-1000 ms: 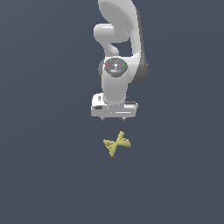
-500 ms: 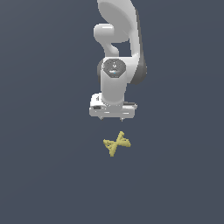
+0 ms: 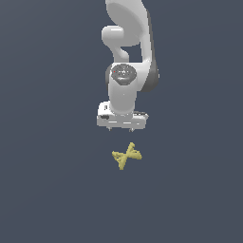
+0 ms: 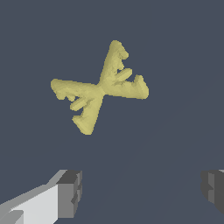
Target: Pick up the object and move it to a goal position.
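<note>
Fingers (image 4: 65,192) of the gripper (image 4: 140,190) stood wide apart with nothing between them, their dark pads facing each other across a bare gap in the wrist view. That spread looked narrower than the object's full width, which suggests the jaws would have to drop around part of it rather than the whole. In the exterior view the gripper (image 3: 122,128) hung above the flat dark surface (image 3: 47,190), with the small yellow X-shaped object lying just below it in that picture and clearly apart from the fingertips.

From the wrist view the object (image 4: 99,87) lay ahead of the gap between the fingers, not inside it, so the hand seemed to need a short shift forward as well as a descent before closing. Its crossed, lumpy arms left narrow waists near the centre, probably the best place for the pads to close on.

No walls, edges or other items showed on the surface in either picture, so the arm (image 3: 128,42) appeared to have open room on every side. No goal marker could be seen.
</note>
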You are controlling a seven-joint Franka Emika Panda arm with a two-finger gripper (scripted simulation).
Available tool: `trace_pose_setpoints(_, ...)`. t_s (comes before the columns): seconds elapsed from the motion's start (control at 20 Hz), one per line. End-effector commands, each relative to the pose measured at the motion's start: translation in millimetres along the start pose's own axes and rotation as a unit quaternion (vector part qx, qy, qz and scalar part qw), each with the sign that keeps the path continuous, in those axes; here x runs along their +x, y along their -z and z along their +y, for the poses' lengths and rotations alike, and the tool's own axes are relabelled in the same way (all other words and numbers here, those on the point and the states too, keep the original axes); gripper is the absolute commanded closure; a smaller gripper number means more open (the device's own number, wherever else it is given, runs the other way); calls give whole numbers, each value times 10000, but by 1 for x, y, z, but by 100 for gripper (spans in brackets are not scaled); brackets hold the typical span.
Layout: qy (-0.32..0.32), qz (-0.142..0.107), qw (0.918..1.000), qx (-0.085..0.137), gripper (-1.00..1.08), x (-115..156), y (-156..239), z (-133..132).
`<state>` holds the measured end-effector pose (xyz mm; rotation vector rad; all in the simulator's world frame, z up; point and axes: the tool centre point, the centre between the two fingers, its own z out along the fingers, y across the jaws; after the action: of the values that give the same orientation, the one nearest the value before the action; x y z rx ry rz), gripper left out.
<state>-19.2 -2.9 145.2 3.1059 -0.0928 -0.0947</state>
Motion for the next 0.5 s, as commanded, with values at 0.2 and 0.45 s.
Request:
trace_pose_setpoints(0.2, -337, 15, 9994, 22, -92, 6, -3, -2)
trace_pose_setpoints(0.45, -795, 35, 9968, 50, -92, 13, -8, -5)
